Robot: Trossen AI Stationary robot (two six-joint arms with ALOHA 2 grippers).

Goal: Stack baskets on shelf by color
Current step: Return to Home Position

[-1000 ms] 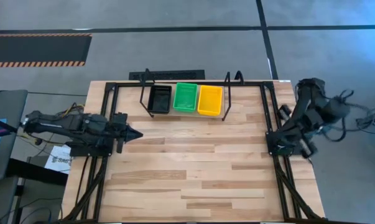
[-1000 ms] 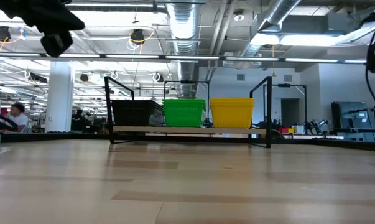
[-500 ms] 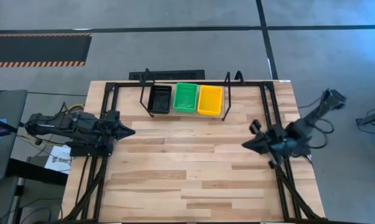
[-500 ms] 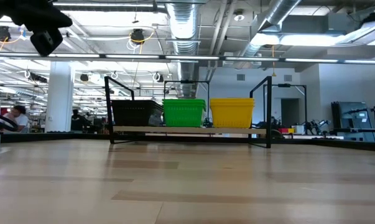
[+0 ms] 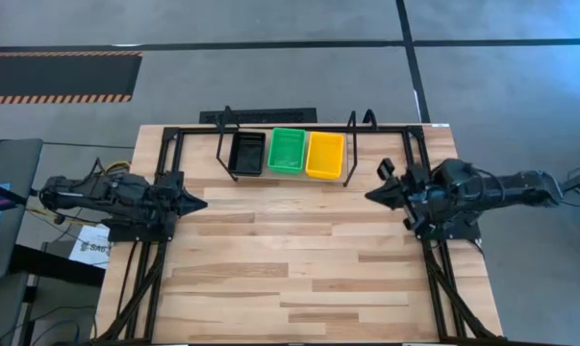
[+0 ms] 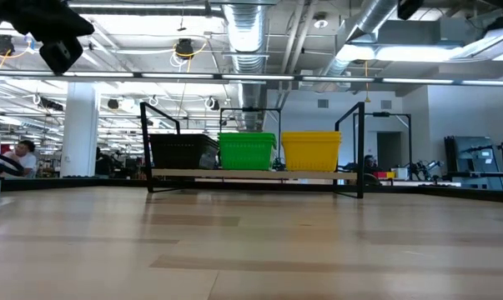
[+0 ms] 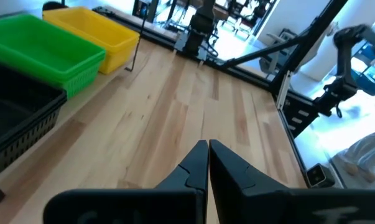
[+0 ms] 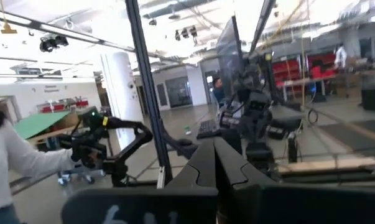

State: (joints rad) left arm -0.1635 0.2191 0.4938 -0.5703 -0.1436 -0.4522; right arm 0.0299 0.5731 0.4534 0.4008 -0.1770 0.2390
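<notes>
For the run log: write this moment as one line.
left gripper shut, left table side; right gripper shut, right table side; wood-plank wire shelf: black plastic baskets, green baskets, yellow baskets

The tabletop (image 5: 299, 269) lies open between the left gripper (image 5: 201, 203) and the right gripper (image 5: 370, 195) (both near its side edges). At the far edge stands the shelf (image 6: 251, 173), filled by black baskets (image 5: 246, 154), green baskets (image 5: 289, 150) and yellow baskets (image 5: 325, 154).
</notes>
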